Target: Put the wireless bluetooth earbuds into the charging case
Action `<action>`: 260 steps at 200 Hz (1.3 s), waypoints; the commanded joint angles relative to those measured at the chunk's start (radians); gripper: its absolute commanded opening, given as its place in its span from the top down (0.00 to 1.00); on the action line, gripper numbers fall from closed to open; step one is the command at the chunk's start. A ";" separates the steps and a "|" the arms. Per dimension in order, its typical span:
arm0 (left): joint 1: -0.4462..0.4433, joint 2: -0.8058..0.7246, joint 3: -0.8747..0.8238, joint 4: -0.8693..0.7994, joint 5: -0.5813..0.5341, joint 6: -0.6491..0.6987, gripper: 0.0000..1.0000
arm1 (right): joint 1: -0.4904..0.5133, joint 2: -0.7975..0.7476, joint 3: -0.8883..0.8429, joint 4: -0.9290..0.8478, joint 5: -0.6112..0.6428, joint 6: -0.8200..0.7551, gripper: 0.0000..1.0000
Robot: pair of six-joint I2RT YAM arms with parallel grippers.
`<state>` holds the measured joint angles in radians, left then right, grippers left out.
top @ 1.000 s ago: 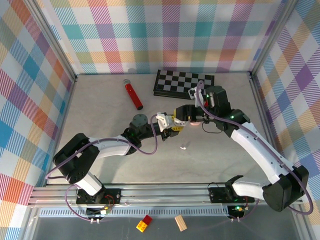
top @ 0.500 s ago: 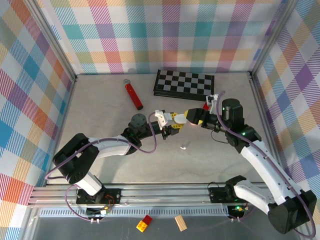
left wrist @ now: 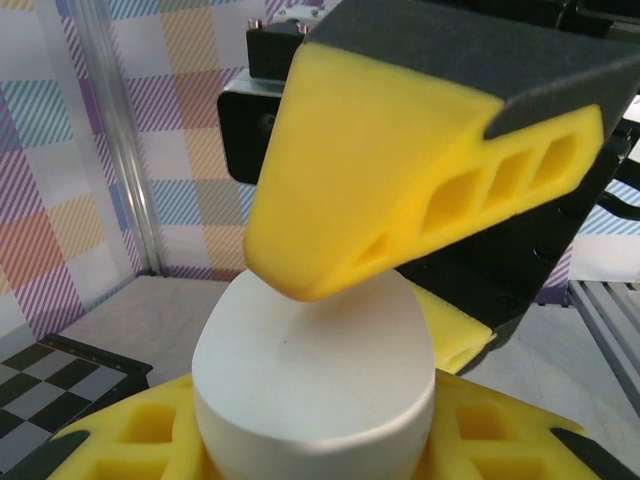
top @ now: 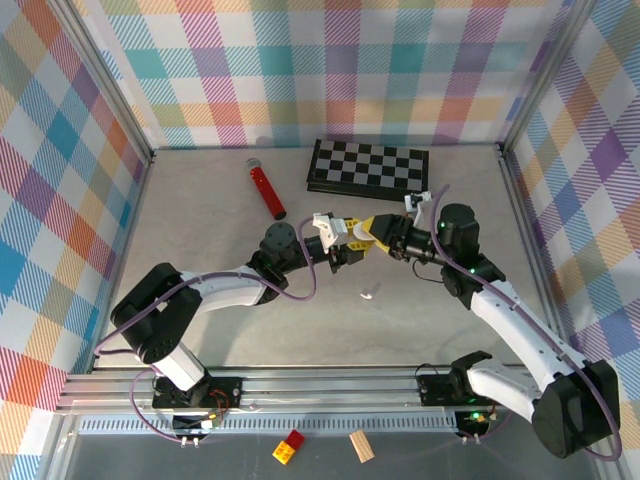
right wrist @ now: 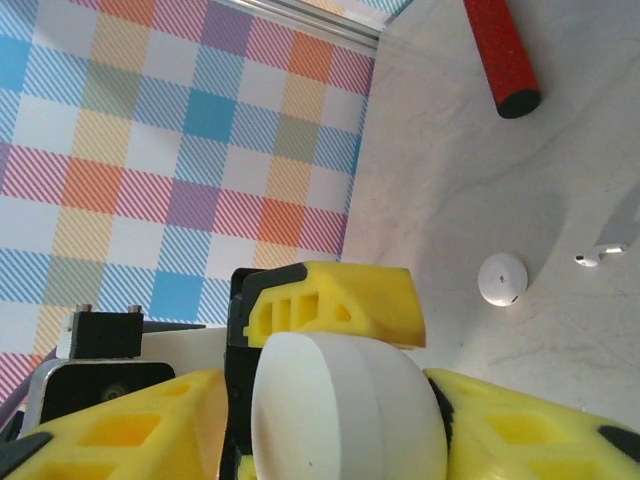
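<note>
Now the right gripper (top: 373,231), wide-jawed and apart a moment earlier, had returned and pinched the white oval plastic charging case (left wrist: 315,370) clamped aloft by the left gripper (top: 347,248), seemingly to open it, while a tiny white stemmed earbud (top: 367,295) lay loose on the pale grey table (top: 200,210).

A: Tally, please.
B: 1 earbud (top: 367,294); 1 white oval case (left wrist: 315,390); 1 red cylinder (top: 267,191); 1 chequered board (top: 368,166); 1 small white disc (right wrist: 502,279).
A: Anything else?
B: 1 red-and-yellow block (top: 291,447); 1 wooden block (top: 361,445); 2 blocks in all.
A: Arms?
B: 2; left arm (top: 215,290), right arm (top: 520,330).
</note>
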<state>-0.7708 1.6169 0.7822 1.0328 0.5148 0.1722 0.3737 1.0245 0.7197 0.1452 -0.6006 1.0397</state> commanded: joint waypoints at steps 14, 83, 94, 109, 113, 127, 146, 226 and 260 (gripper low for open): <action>-0.011 0.007 0.025 0.020 0.014 0.014 0.63 | -0.012 -0.011 0.001 0.055 -0.023 0.027 0.73; -0.010 -0.015 -0.005 0.004 -0.010 0.023 0.35 | -0.016 -0.026 0.004 -0.026 0.037 -0.054 0.92; -0.011 -0.025 -0.019 -0.012 -0.019 0.031 0.25 | -0.020 -0.032 0.007 -0.069 0.070 -0.092 0.92; -0.010 -0.047 -0.037 -0.072 -0.022 0.051 0.14 | -0.039 -0.024 -0.003 -0.125 0.105 -0.139 0.92; -0.011 -0.054 -0.042 -0.092 -0.022 0.055 0.12 | -0.045 -0.019 -0.008 -0.140 0.116 -0.146 0.93; -0.011 -0.078 -0.067 -0.138 -0.025 0.057 0.07 | -0.075 -0.002 -0.038 -0.161 0.138 -0.168 0.93; -0.011 -0.108 -0.109 -0.191 -0.037 0.055 0.03 | -0.116 0.029 -0.091 -0.165 0.175 -0.191 0.93; -0.046 -0.181 -0.178 -0.383 -0.052 0.062 0.00 | -0.270 0.322 -0.187 -0.017 0.178 -0.252 0.95; -0.045 -0.190 -0.196 -0.420 -0.075 0.051 0.00 | -0.277 0.452 -0.160 0.003 0.196 -0.289 0.93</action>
<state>-0.8093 1.4597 0.6094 0.6598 0.4618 0.2249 0.1040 1.4181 0.5320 0.0898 -0.4103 0.7967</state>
